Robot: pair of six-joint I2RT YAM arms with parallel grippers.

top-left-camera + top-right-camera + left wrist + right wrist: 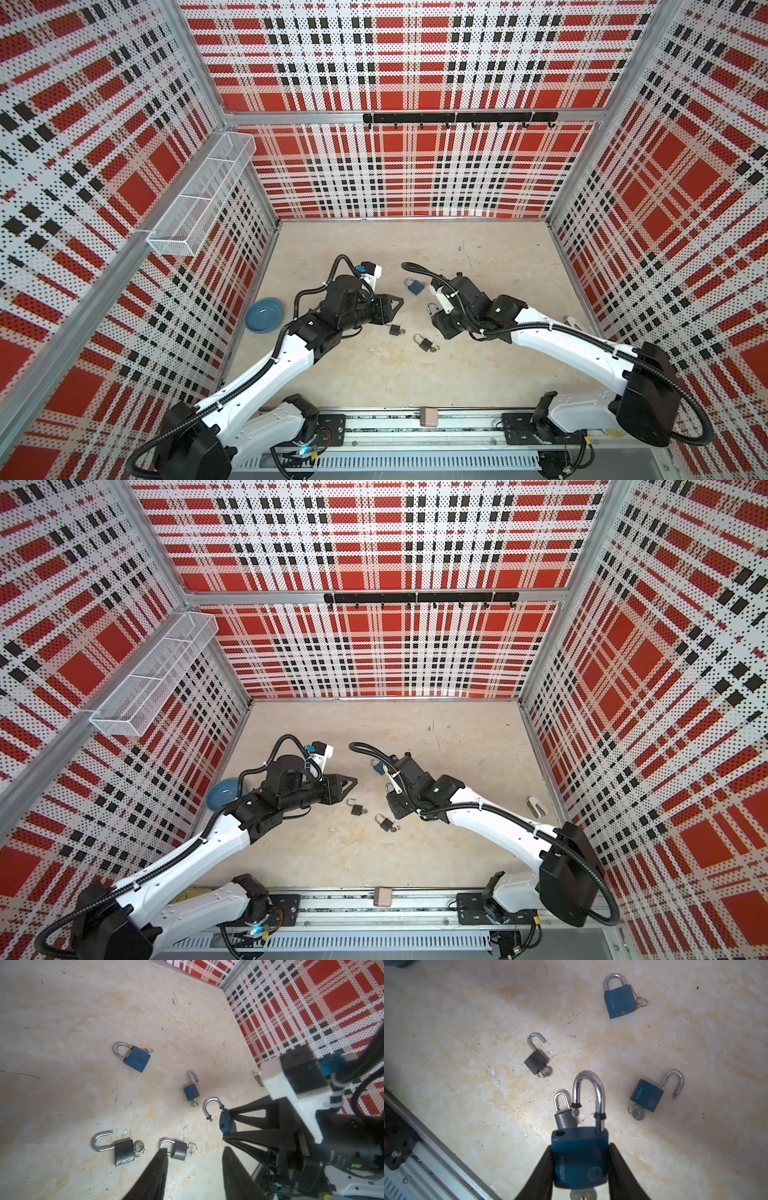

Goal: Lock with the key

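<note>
In both top views, find the left gripper (399, 301) (353, 782) raised over the table (374, 374) (332, 854), left of centre, pointing toward the right gripper (436, 318) (391, 801). Locate the held blue padlock (431, 309) (388, 788) at the right gripper's tip, near the table's middle, mostly hidden by the arm. Note the closed blue padlock (415, 286) (377, 767) behind the grippers, the black padlock (395, 331) (357, 810) and grey padlock (424, 343) (385, 823) in front, and the blue bowl (264, 314) (218, 800) at the table's left edge. In the left wrist view, read the left gripper (195, 1149) as moderately parted, nothing between its fingers (158, 1172). Identify the grey padlock (179, 1150) just past the tips, the black padlock (124, 1152) beside it, unlocked, the small blue padlock (191, 1092) farther off, likewise unlocked, and the closed blue padlock (137, 1058) beyond. Observe the right gripper (226, 1124) pinching the held blue padlock (225, 1121) by its body. In the right wrist view, confirm the right gripper (580, 1147) clamped on the held blue padlock (580, 1159), fingers (544, 1167) flat against both sides. Check the shackle (588, 1088): one leg seated, the other lifted clear of its hole. Locate the key (583, 1195) in the padlock's base, head only partly in frame. Note the grey padlock (566, 1120) on the table behind the raised shackle, with the black padlock (536, 1061), small blue padlock (646, 1095) and closed blue padlock (619, 1001) spread beyond.
</note>
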